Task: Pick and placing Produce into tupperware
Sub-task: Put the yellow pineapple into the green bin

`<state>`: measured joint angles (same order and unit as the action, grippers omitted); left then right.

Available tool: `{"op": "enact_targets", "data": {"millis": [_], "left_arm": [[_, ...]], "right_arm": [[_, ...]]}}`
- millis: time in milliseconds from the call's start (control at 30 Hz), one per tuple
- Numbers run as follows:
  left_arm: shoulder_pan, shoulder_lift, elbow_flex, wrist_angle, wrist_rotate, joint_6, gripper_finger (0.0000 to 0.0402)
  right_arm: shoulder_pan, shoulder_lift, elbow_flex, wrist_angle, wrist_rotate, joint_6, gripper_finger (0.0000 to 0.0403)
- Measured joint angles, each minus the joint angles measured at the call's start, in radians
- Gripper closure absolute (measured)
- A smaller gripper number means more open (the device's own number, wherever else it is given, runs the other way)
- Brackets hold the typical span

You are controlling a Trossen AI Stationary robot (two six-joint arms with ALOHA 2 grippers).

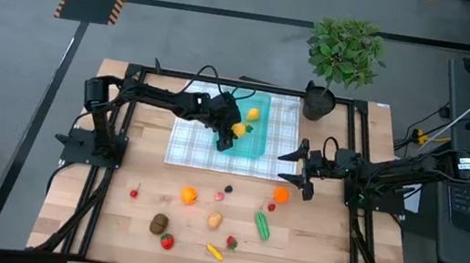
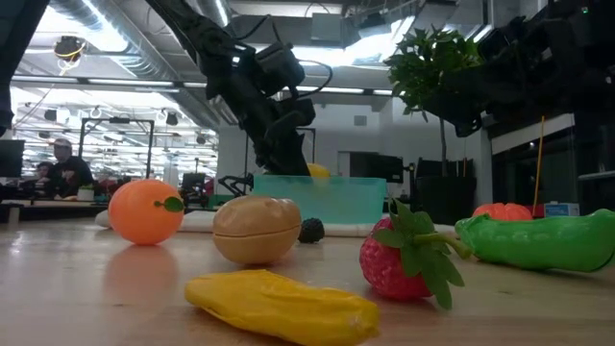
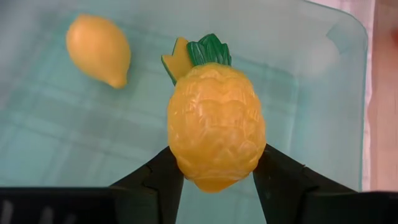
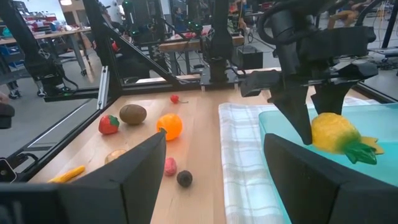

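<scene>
Here the left end effector [image 1: 233, 135] hangs over the tupperware [image 1: 256, 144], its two dark fingers [image 3: 283, 180] pinched on either side of a yellow toy pineapple [image 3: 216, 130]. The pineapple's green crown points away from the wrist, and the fruit sits above the teal floor of the container rather than on it. A lemon [image 3: 99, 50] already lies inside the tupperware, apart from the pineapple, toward the far end of the container in the high view. The tupperware rests on a checked cloth [image 1: 193, 135] spread on the worktop [image 1: 319, 254].

The right end effector [image 1: 299, 170] waits just off the cloth's right edge, fingers spread wide with nothing between them. An orange [image 1: 281, 194] lies near it, just toward the front of the worktop.

The rest of the produce is scattered across the front of the worktop: a second orange [image 1: 189, 196], a green cucumber [image 1: 262, 225], a brown kiwi [image 1: 158, 223], a strawberry [image 1: 167, 242], a potato [image 1: 215, 220] and a small yellow piece [image 1: 214, 252], all well apart from both arms. A potted plant [image 1: 345, 59] stands at the back right corner.
</scene>
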<state>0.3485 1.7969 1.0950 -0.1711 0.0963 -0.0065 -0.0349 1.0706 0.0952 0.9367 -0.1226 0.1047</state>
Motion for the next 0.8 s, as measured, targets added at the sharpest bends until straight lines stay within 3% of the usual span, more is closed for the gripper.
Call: {"op": "enact_targets", "data": {"millis": [367,800], "left_arm": [[-0.008,-0.002,0.0,0.001,-0.086,-0.008,0.0199],[-0.009,-0.003,0.0,0.029,-0.133,0.02,0.0194]], "right_arm": [[0.0,0.0,0.0,-0.001,0.0,0.0,0.013],[0.0,0.0,0.0,-0.022,-0.001,0.023,0.013]]}}
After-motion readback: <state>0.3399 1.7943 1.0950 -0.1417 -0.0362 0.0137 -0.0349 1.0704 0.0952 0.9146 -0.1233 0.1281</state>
